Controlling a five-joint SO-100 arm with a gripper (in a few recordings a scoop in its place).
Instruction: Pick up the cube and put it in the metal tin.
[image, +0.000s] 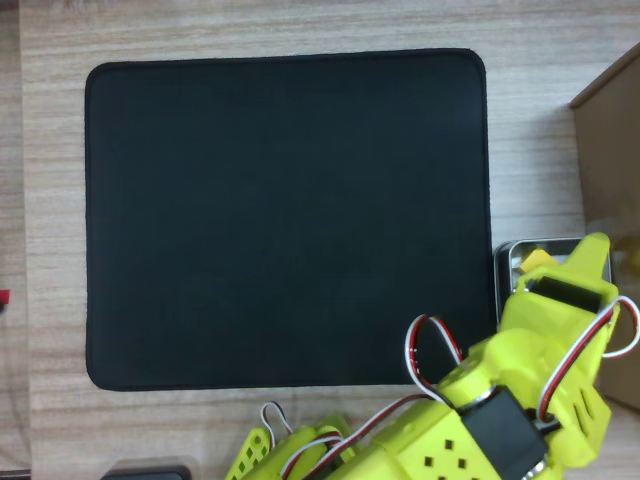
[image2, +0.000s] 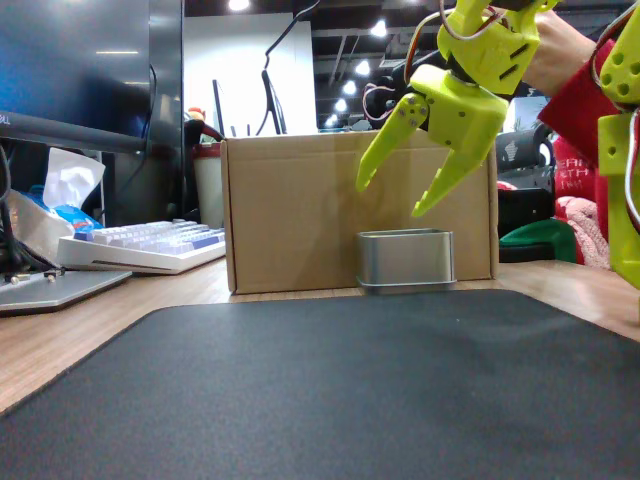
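Fixed view first: my pincer (image2: 388, 200) hangs just above the tin (image2: 406, 260), its two pointed fingers spread wide with nothing between them. Both fingers are smooth yellow-green plastic, tapering to tips that aim down at the tin's open top.

From this low angle I see the tin's brushed silver wall and rounded corners, but not inside it. From overhead, the arm (image: 540, 370) covers most of the tin (image: 512, 262); a sliver of shiny rim and floor shows, with a small yellow patch (image: 533, 260) against it. I can't tell whether that patch is the cube or part of the arm. I see the cube nowhere else.

My reading: with the fingers apart and empty over the tin, the drop looks done, and the cube most likely sits inside. What's left would be pulling the arm back.

Behind the tin stands a plain brown cardboard box (image2: 300, 210). A matte black mat (image: 285, 220) with stitched edges and rounded corners lies on the pale wood-grain surface (image: 50, 250).
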